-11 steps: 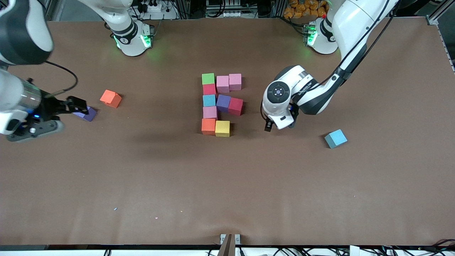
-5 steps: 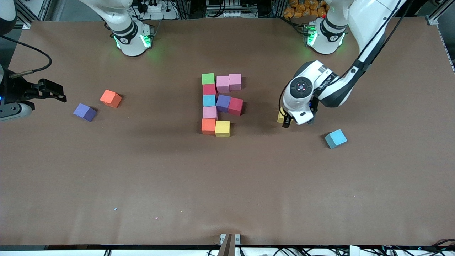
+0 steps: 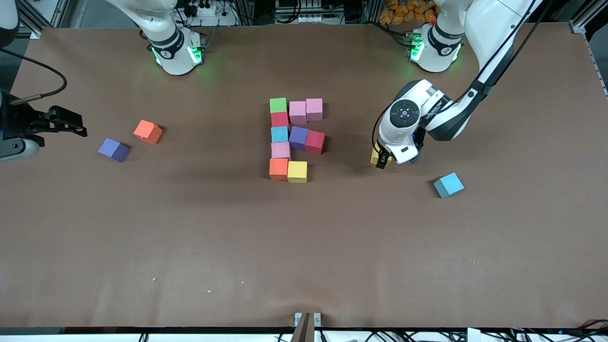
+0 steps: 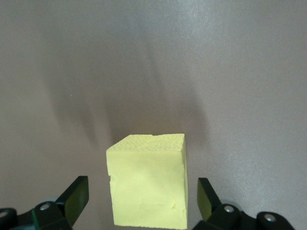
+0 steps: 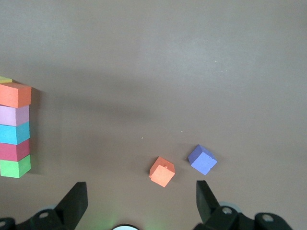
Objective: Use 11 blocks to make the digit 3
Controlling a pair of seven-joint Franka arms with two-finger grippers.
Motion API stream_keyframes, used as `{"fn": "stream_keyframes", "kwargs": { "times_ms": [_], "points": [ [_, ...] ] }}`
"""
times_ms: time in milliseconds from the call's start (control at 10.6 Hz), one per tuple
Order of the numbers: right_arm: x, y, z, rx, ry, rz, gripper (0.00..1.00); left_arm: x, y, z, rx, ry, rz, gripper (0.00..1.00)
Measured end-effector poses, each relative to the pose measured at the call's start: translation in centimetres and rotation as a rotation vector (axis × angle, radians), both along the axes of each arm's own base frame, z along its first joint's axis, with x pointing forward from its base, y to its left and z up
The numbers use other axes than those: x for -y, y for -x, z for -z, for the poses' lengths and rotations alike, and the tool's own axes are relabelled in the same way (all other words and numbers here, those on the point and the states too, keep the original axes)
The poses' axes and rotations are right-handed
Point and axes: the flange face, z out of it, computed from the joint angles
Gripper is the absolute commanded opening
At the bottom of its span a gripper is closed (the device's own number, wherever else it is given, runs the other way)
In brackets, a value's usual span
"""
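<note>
10 blocks (image 3: 294,137) grouped, 4 loose; left gripper (image 4: 143,201) spread round yellow one (image 4: 147,181); right gripper (image 5: 141,203) spread.

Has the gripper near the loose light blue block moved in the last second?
Yes. The left gripper has shifted away from the block cluster toward the loose light blue block, and now stands open around a yellow block.

Even overhead light, soft shadows, sharp focus
</note>
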Motion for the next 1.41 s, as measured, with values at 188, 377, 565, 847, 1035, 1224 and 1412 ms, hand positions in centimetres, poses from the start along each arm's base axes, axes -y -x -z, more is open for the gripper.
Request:
{"fn": "stream_keyframes", "kwargs": {
  "times_ms": [188, 377, 565, 847, 1035, 1224, 1412],
  "points": [
    [0.2, 0.0, -0.1, 0.025, 0.02, 0.014, 1.0, 0.1, 0.0, 0.2, 0.004, 0.012, 0.0, 1.0],
    [-0.3, 0.7, -0.1, 0.056, 0.023, 0.018, 1.0, 0.3, 0.1, 0.7, 0.002, 0.027, -0.001, 1.0],
    [0.4, 1.9, 0.1, 0.08, 0.007, 0.038, 1.0, 0.3, 0.2, 1.4, -0.012, 0.035, -0.003, 1.0],
    [0.9, 2.8, 0.2, 0.082, 0.002, 0.048, 1.0, 0.0, 0.2, 2.1, -0.024, 0.035, -0.01, 0.03],
    [0.8, 2.8, 0.3, 0.08, -0.001, 0.047, 1.0, -0.7, -0.2, 2.3, -0.022, 0.032, -0.022, 0.0],
    [0.5, 2.8, 0.3, 0.079, -0.004, 0.043, 1.0, -0.5, -1.5, 1.3, 0.004, 0.044, -0.035, 0.0],
    [0.6, 2.8, 0.3, 0.079, -0.004, 0.045, 1.0, 0.4, -3.9, -1.0, 0.047, 0.054, -0.085, 0.0]
  ]
}}
